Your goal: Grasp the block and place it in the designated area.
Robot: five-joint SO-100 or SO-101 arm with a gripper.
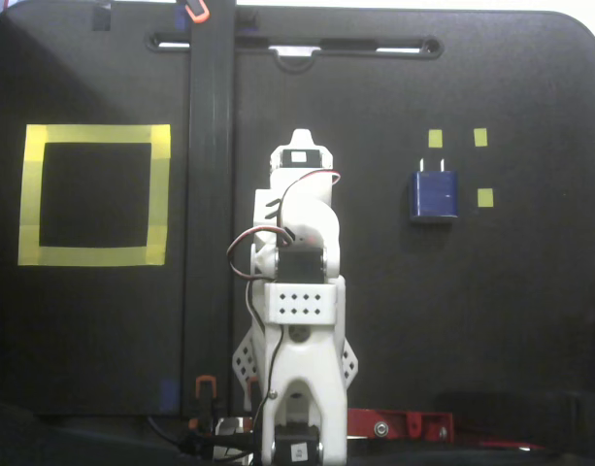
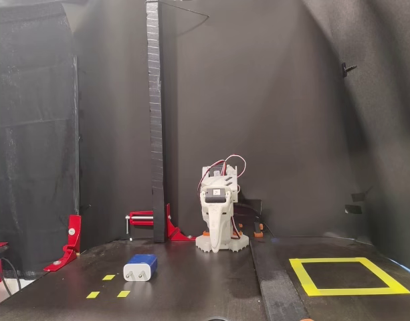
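From above I see the block's (image 1: 433,194) prongs; gripper (image 1: 299,146) state unclear; the designated area (image 1: 93,256) empty.

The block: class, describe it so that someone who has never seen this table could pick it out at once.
In a fixed view from above, start at the white arm in the middle of the black table and look to its right, away from the yellow-taped square on the left. There the block lies among small yellow markers. Unlike those flat tape bits, it is a dark-blue rounded body.

glossy plastic block (image 1: 433,194), matt black table (image 1: 491,320), white plastic arm (image 1: 297,320).
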